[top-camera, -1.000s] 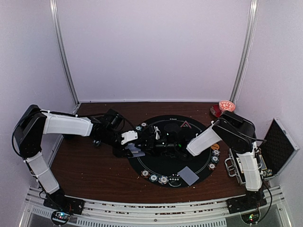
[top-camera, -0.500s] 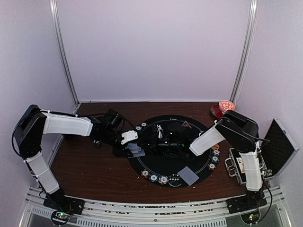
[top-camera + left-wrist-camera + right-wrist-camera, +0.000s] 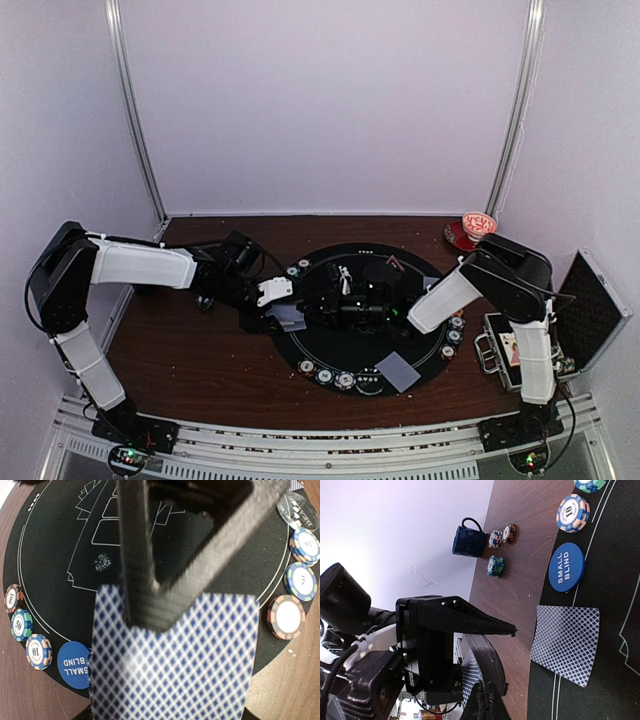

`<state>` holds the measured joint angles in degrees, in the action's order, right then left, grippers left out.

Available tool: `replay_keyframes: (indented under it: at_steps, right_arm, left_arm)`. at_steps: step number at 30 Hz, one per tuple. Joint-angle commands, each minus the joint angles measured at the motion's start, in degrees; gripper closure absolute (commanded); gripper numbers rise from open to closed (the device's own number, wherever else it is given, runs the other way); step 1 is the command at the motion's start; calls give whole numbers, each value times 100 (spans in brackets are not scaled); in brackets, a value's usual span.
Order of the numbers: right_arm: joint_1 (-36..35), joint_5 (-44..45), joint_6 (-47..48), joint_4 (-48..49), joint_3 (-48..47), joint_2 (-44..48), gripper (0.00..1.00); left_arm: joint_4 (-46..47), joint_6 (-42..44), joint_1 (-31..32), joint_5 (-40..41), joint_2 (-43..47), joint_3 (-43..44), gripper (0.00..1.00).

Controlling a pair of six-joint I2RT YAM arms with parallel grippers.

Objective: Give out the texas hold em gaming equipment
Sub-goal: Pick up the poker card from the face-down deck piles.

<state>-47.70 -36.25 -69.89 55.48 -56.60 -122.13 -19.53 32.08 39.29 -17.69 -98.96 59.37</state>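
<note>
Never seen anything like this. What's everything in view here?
Mat: one, black, round, table centre.
Poker chips: at least nine, striped, around mat rim; three more on bare wood.
Cards: at least four, blue diamond backs; three flat on mat, rest in left gripper.
Disc: one, blue, mat edge.
Triangle marker: one, red, mat's far side.
Mug: one, dark blue, beside those three.
Cup and saucer: one, red-patterned, far right corner.
Case: one, metal, open, right edge.
Arms: two, white and black; right gripper shut.

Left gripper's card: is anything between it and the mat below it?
Partly: the Small Blind disc lies on the mat under the left edge of the held card. A card also lies flat on the mat below it; chips sit at the rim.
</note>
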Motion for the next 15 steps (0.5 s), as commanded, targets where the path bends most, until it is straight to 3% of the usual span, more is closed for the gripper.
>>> replay_keyframes:
  at_steps: [1, 15]
  right_arm:
    - [231, 140, 4, 342, 468, 529, 100]
    - [690, 216, 103, 557, 1324, 1200, 100]
  left_arm:
    - [108, 27, -34, 46, 0, 36, 40]
    - [113, 11, -31, 146, -10, 44, 40]
